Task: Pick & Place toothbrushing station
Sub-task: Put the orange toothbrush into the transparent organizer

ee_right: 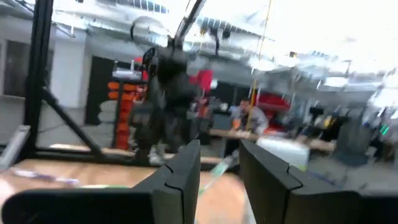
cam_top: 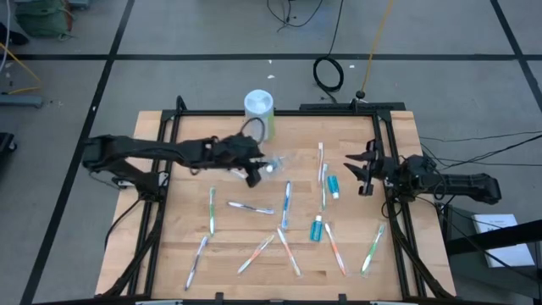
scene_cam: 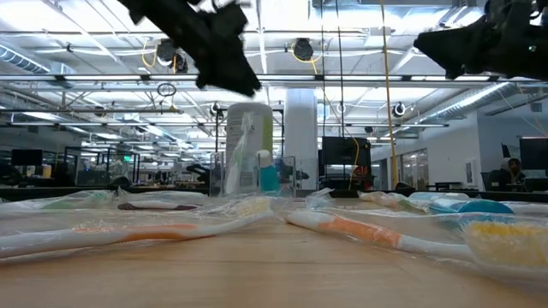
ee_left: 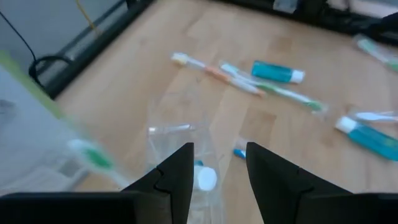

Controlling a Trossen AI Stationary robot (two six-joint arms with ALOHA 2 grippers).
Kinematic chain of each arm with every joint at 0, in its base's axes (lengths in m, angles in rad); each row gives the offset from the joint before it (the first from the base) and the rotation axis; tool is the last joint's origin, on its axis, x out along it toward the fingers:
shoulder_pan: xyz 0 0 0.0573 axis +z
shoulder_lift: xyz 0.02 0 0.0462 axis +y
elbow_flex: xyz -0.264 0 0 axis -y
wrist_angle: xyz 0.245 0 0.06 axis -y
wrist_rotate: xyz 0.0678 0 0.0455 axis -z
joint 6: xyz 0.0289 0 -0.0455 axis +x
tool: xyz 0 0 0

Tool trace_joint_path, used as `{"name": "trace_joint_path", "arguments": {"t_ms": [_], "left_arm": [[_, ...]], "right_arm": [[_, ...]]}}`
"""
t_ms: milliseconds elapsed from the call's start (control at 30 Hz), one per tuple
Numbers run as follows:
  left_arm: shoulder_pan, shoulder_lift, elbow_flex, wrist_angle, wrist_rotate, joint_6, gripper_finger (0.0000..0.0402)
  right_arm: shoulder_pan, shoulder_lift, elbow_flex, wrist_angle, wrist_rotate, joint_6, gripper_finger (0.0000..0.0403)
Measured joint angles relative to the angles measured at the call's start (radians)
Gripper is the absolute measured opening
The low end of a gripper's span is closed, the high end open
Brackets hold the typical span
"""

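The left gripper (cam_top: 257, 174), fingers parted and empty, passes over the small clear plastic cup (cam_top: 275, 163) beside the white green-labelled canister (cam_top: 259, 105). The right gripper (cam_top: 360, 165), open, is moving at the table's right edge.

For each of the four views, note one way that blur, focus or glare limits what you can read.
High view: the clear plastic cup smears under the left gripper. Low view: the nearest toothbrushes are out of focus. Left wrist view: the white canister streaks with motion. Right wrist view: bright ceiling glare, whole room blurred.
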Motion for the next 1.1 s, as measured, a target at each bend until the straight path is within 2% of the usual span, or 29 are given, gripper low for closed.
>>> {"name": "trace_joint_path", "arguments": {"t_ms": [100,300,433,567,667,833,1100], "left_arm": [[0.0,-0.104,0.0,-0.088,-0.047,0.003,0.0149],[0.001,-0.249,0.0,-0.172,-0.143,0.023,0.015],[0.0,-0.292,0.001,-0.162,-0.179,0.069,0.015],[0.002,-0.287,0.001,-0.171,-0.184,0.11,0.015],[0.003,-0.285,0.002,-0.163,-0.184,0.133,0.015],[0.003,-0.273,0.0,-0.166,-0.185,0.15,0.015],[0.003,-0.275,0.002,-0.161,-0.203,0.161,0.015]], "right_arm": [[0.007,0.097,0.0,0.025,0.04,0.094,0.0105],[0.059,0.382,0.061,0.035,0.208,0.263,0.0105],[0.095,0.606,0.155,0.038,0.25,0.269,0.0105],[0.091,0.785,0.266,-0.022,0.361,0.212,0.0105],[0.056,0.881,0.352,-0.084,0.446,0.23,0.0106],[-0.002,1.016,0.415,-0.138,0.471,0.416,0.0112],[-0.118,1.147,0.421,-0.162,0.47,0.608,0.0121]]}}
